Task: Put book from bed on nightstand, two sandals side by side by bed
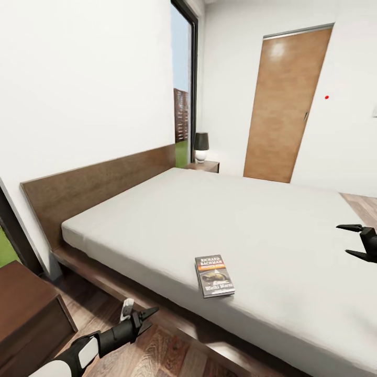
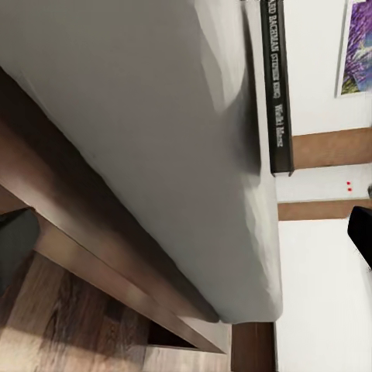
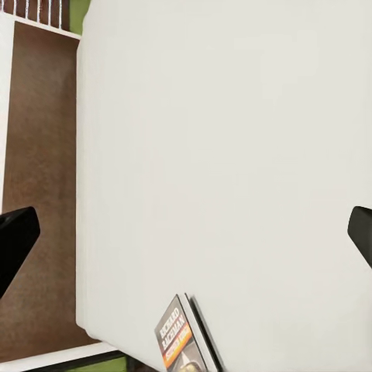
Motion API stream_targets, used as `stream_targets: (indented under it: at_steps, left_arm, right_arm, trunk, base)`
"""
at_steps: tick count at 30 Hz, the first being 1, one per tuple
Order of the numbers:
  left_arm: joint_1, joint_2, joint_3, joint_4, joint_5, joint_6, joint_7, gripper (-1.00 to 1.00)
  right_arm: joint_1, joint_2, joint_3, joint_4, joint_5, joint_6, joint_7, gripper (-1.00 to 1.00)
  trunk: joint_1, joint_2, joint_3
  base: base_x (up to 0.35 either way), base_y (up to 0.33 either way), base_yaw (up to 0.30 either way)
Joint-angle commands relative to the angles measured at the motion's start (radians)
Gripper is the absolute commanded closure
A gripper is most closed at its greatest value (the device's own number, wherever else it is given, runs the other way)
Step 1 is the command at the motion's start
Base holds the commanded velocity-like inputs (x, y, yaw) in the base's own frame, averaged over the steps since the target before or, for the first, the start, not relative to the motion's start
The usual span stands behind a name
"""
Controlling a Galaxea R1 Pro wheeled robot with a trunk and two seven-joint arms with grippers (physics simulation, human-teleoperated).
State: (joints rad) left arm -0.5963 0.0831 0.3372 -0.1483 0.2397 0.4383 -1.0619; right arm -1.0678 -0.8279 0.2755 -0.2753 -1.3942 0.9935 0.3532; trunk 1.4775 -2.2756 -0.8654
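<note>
Dark brown wood shows nearest on the left: the corner of a nightstand (image 1: pixel 26 309) just beside the bed (image 1: pixel 157 314), with plank floor (image 1: pixel 157 351) between them. Low over that floor, close to the bed frame's near rail, the left gripper (image 1: pixel 137 315) hangs with its fingers spread wide and nothing between them. A little further in, the book (image 1: pixel 214 275) lies flat, cover up, on the grey mattress, close to its near edge. To the right and slightly beyond it, the right gripper (image 1: pixel 355 241) hovers over the mattress, jaws wide apart and empty, well apart from the book; in its wrist view the book (image 3: pixel 184 335) sits off to one side of the line between the fingers. At the far end of the headboard stands a second nightstand (image 1: pixel 205 166) carrying a lamp (image 1: pixel 201 147), with a wooden door (image 1: pixel 285 104) behind.

The step in hand looks like fetching the book. Next, the left arm would need to move in toward the book from the bed's near side. No sandals are in sight.
</note>
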Motion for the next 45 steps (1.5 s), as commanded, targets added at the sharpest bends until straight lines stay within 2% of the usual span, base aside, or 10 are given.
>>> stream_targets:
  at_steps: [1,8,15,22,31,45]
  left_arm:
    - [0.0,0.0,-0.001,0.0,0.007,0.009,-0.002,-1.0]
    - [0.0,-0.015,0.003,0.0,0.007,0.01,-0.006,-1.0]
    - [0.0,-0.034,0.002,-0.001,0.005,0.01,-0.059,-1.0]
    - [0.0,-0.033,-0.002,-0.002,0.001,0.011,-0.132,-1.0]
    - [-0.001,-0.027,-0.005,-0.001,-0.001,0.012,-0.174,-1.0]
    - [0.0,-0.037,-0.006,0.008,-0.001,0.008,-0.198,-1.0]
  right_arm:
    - [-0.001,-0.001,0.005,0.001,0.006,0.001,0.01,-1.0]
    - [-0.001,0.0,0.004,0.001,0.006,0.001,0.01,-1.0]
    - [-0.001,-0.002,0.002,0.001,0.005,0.001,0.01,-1.0]
    - [-0.001,-0.002,0.003,0.0,0.005,0.002,0.01,-1.0]
    - [-0.001,-0.002,0.0,-0.004,0.004,0.019,0.01,-1.0]
    - [-0.001,-0.002,-0.002,-0.007,0.003,0.035,0.01,-1.0]
  trunk:
    - [0.0,0.0,-0.001]
    - [0.0,0.0,-0.001]
    - [0.0,0.0,-0.001]
    - [0.0,0.0,-0.001]
    - [0.0,0.0,-0.001]
    - [0.0,0.0,-0.001]
  base:
    - [0.0,0.0,-0.002]
    - [0.0,0.0,-0.001]
    - [0.0,0.0,0.0]
    - [0.0,0.0,0.0]
    - [0.0,0.0,0.0]
    - [0.0,0.0,0.0]
